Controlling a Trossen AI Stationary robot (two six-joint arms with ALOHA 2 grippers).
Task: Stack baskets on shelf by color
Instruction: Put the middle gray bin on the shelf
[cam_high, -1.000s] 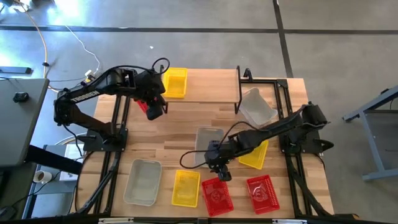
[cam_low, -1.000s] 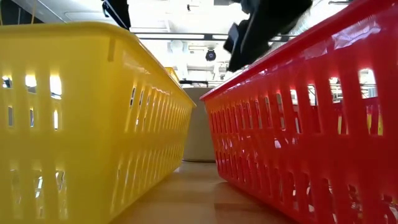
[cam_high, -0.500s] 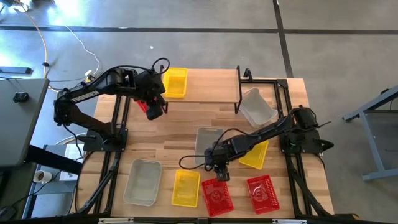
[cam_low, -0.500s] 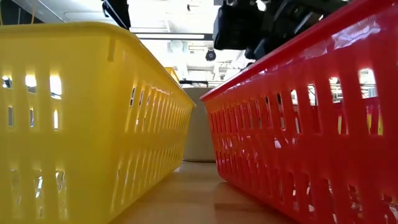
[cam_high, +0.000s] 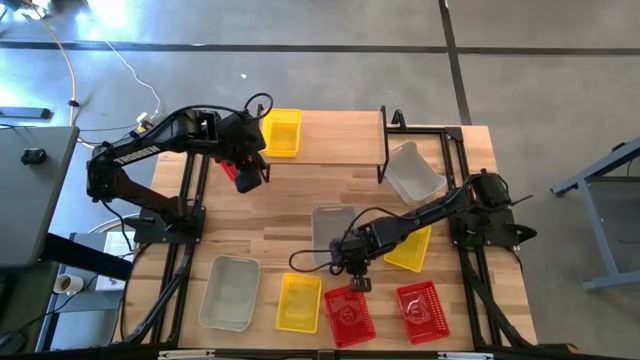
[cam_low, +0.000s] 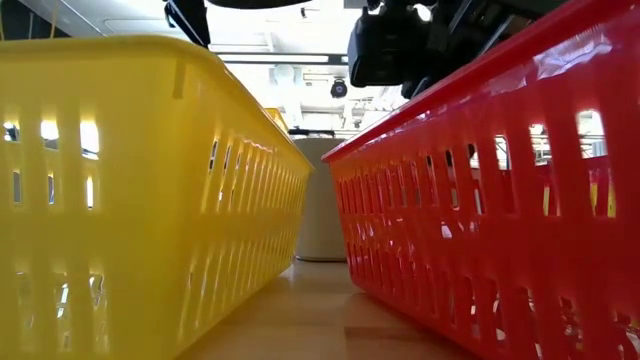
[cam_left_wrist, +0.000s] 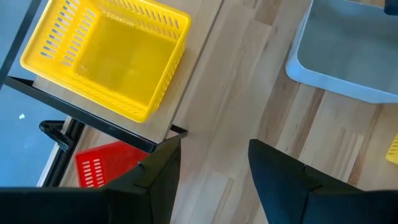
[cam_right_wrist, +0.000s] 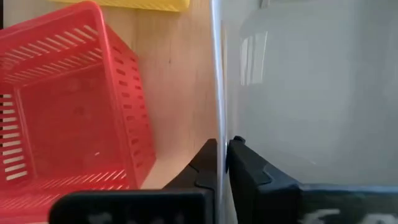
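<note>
My right gripper (cam_right_wrist: 222, 163) is clenched on the thin rim wall of a grey-white basket (cam_high: 333, 232) at mid-table, one finger inside the wall, one outside. Just beside it sits a red basket (cam_right_wrist: 68, 118), with another red basket (cam_high: 422, 310) and a yellow basket (cam_high: 299, 302) along the near edge.

Handling guess: light, thin plastic, a bit flexible and slick. A pinch on the rim of a short side should do, but it will probably hang tilted, so I'd lift slowly and watch for slip.

My left gripper (cam_left_wrist: 214, 163) hovers with its fingers spread and nothing in them, next to the shelf (cam_high: 340, 150). A yellow basket (cam_high: 283, 131) sits on the plank's left end, and a red basket (cam_left_wrist: 106, 165) shows below it. Another grey-white basket (cam_high: 415, 172) tilts off the shelf's right end. More baskets on the table: grey-white (cam_high: 231, 292) near left, yellow (cam_high: 412, 248) under my right arm.
</note>
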